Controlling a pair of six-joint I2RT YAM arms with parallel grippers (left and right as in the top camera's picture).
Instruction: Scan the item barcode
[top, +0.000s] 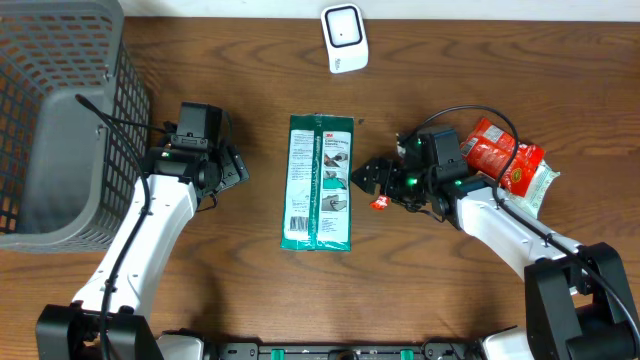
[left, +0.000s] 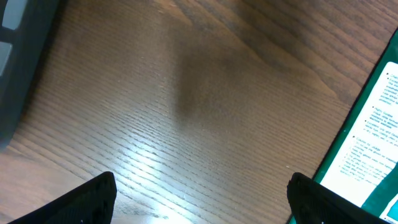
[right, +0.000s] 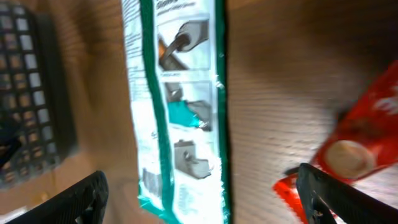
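Green packet (top: 320, 183) between left arm (top: 160, 205), right arm (top: 500, 225), jaws spread

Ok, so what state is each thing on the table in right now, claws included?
green packet, lying flat, held by nothing
red packet, lying flat, partly hidden
basket, upright, looks empty
scanner, at the far edge, untouched
left claw, open, empty
right claw, open, empty, beside the green packet

Overhead: fixed above, facing straight down on the whole table (top: 250, 290). Left and right wrist: close, low, angled across its surface. All three share the green 3M packet (top: 320, 182).
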